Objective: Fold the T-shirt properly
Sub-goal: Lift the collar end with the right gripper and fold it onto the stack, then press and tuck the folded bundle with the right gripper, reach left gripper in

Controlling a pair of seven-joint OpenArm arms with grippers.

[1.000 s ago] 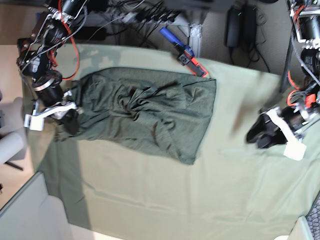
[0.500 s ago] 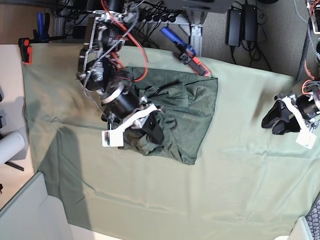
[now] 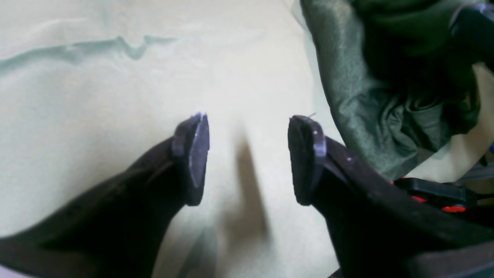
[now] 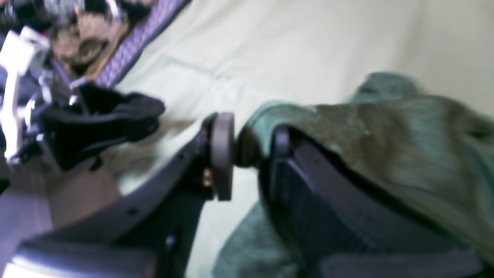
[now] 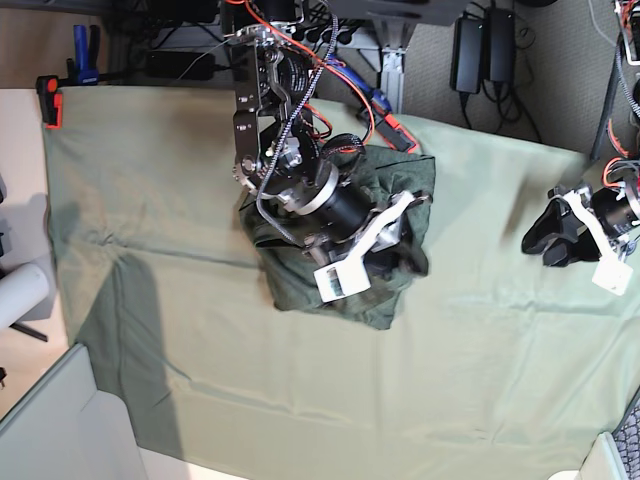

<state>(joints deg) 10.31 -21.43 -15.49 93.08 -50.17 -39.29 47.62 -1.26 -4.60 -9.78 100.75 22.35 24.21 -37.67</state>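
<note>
The T-shirt (image 5: 300,285) is a dark grey-green bundle, doubled over itself at the centre back of the pale green table cloth (image 5: 180,200). My right gripper (image 5: 410,258) hovers over the shirt's right edge. In the right wrist view its jaws (image 4: 251,133) stand parted, with a fold of the T-shirt (image 4: 386,131) lying loosely between them and draped over one finger. My left gripper (image 5: 542,245) rests at the far right, apart from the shirt. It is open (image 3: 250,146) over bare cloth, and the T-shirt (image 3: 359,96) lies just beyond its right finger.
An orange and blue clamp (image 5: 378,108) lies at the table's back edge next to the shirt. A red clamp (image 5: 50,100) grips the back left corner. Cables and power bricks (image 5: 470,50) hang behind the table. A white roll (image 5: 20,290) sits off the left edge.
My right arm swept from the left side to the right, carrying the shirt's left end over the rest. Its jaws have parted from the tight grip. The left gripper has barely moved.
</note>
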